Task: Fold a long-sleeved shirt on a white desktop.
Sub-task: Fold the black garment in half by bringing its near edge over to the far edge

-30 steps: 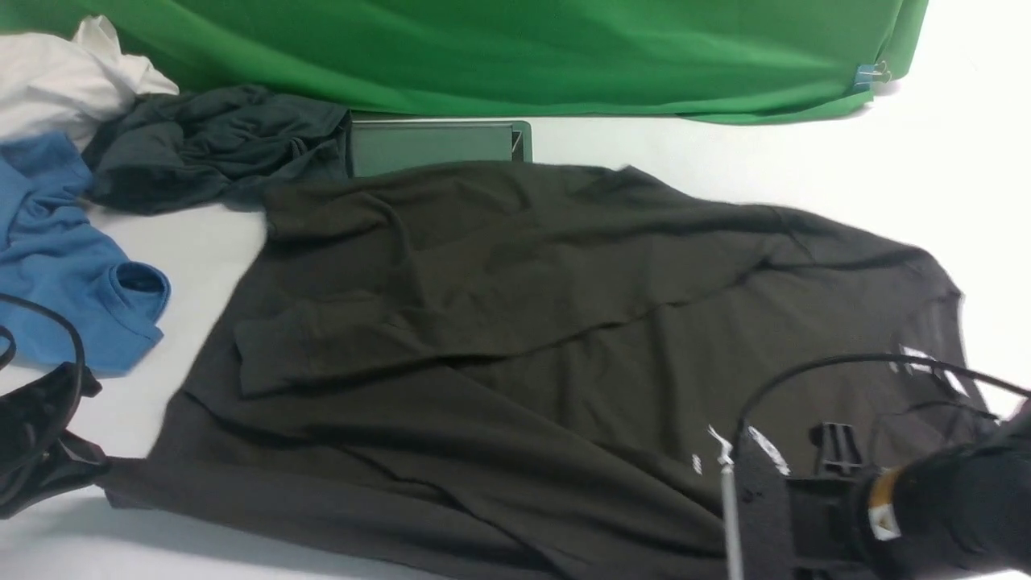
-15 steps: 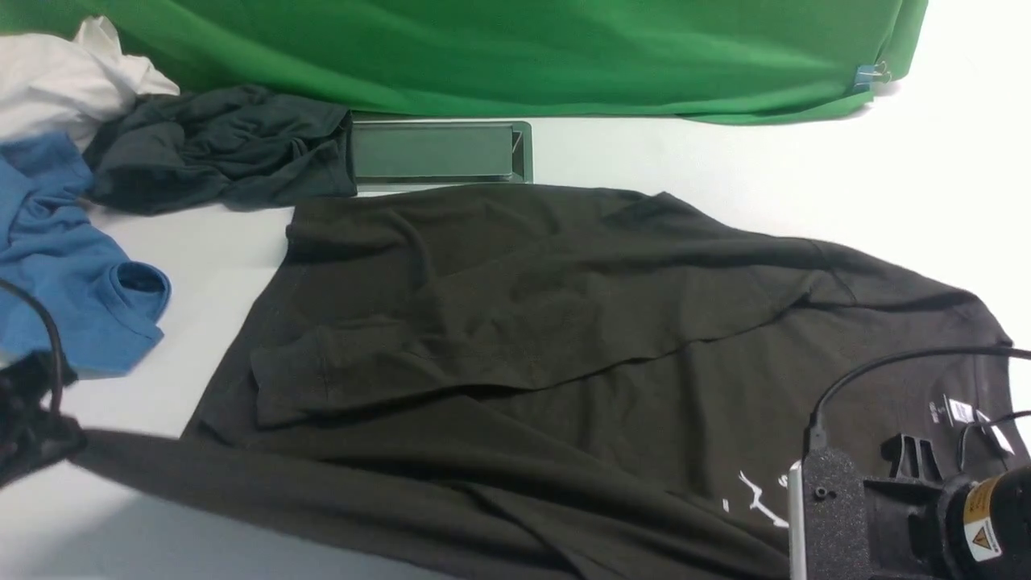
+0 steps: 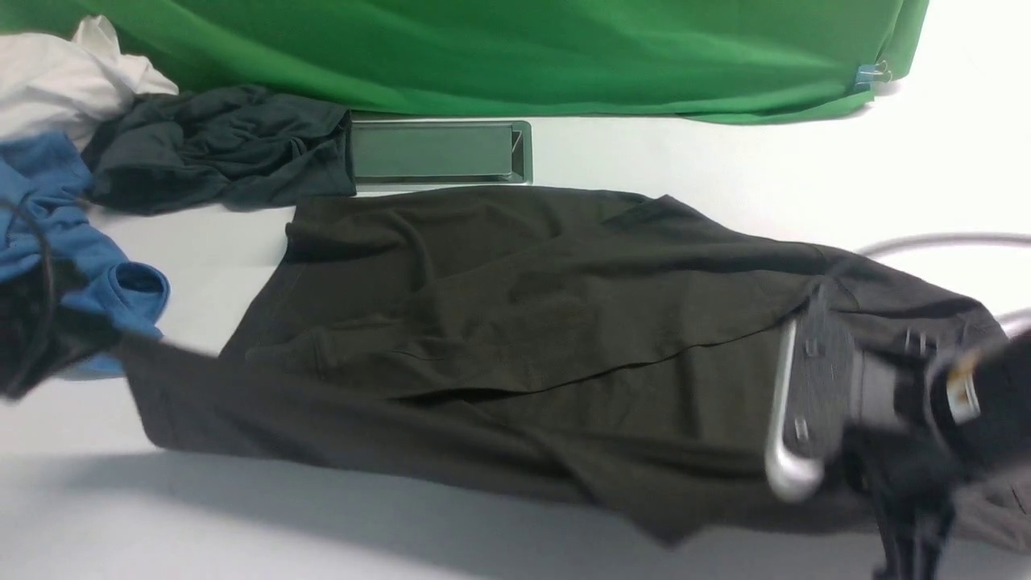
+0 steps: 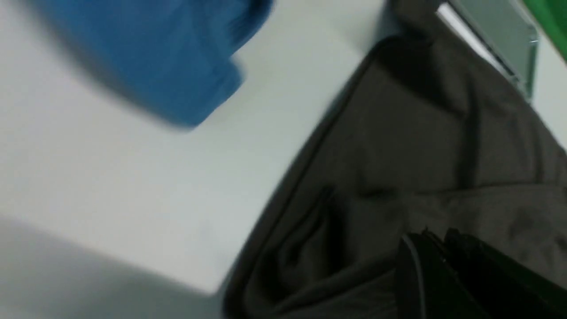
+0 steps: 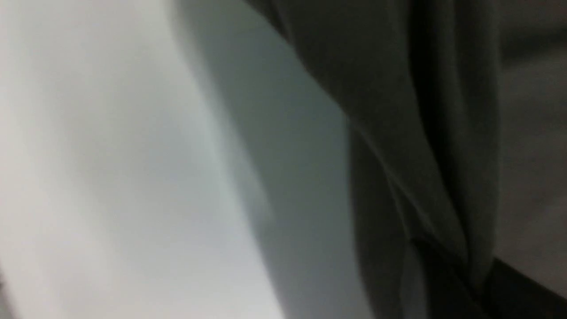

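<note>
the large black cotton long-sleeved shirt (image 3: 523, 322) lies spread across the middle of the broad matte white desktop (image 3: 685, 153). its far edge sits right beside the small rectangular grey metal-framed hatch (image 3: 439, 151); whether they touch cannot be told. its near edge hangs clear of the surface, with a soft shadow beneath. no chest print or neck label can be seen, and the blurred right arm (image 3: 886, 403) covers that end of the shirt.

the left gripper (image 4: 438, 241) is only a dark smear at the left edge of the front view, partly cut off, with a corner of the shirt running taut into it. in the left wrist view its black fingers are pressed together on bunched dark cloth, though the exact bite is blurred.

the right gripper (image 5: 478, 292) has its tips hidden in the front view. in the right wrist view, folds of black fabric converge on dark fingers pinched on the shirt, cut off by the frame.

far left lie a crumpled dark grey-teal garment (image 3: 217, 149), a blue shirt (image 3: 48, 201) partly behind the left gripper, and a white cloth (image 3: 56, 76) cut off at the corner. a green cloth backdrop (image 3: 483, 48) runs along the far side.
</note>
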`<state>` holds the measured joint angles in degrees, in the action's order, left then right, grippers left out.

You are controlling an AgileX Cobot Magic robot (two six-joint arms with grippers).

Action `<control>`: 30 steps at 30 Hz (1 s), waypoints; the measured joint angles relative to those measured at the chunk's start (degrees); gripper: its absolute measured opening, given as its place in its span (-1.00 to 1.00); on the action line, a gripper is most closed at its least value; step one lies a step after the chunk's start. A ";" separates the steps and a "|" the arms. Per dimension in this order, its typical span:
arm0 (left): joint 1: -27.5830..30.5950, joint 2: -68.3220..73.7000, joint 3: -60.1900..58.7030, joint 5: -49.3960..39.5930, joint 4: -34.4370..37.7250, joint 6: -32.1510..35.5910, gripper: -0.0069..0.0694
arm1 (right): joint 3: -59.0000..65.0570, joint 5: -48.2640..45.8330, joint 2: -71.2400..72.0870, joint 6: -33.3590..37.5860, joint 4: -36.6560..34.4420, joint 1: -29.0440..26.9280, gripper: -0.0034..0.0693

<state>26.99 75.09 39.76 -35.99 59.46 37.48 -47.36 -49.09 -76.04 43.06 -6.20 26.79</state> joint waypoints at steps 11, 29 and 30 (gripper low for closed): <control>-14.41 20.38 22.47 4.95 -1.38 -1.88 -0.72 | -18.13 -0.87 -13.31 1.57 0.16 -6.79 -0.76; -17.62 49.92 49.62 8.77 -1.99 -3.50 -0.72 | -36.93 5.72 -35.39 -1.67 0.16 -15.25 -0.76; -17.68 50.38 49.62 8.84 -1.99 -3.50 -0.72 | -36.93 6.17 -35.89 -2.51 0.16 -15.40 -0.75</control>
<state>9.31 125.46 89.39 -27.15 57.47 33.97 -84.29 -42.92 -111.93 40.55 -6.03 11.39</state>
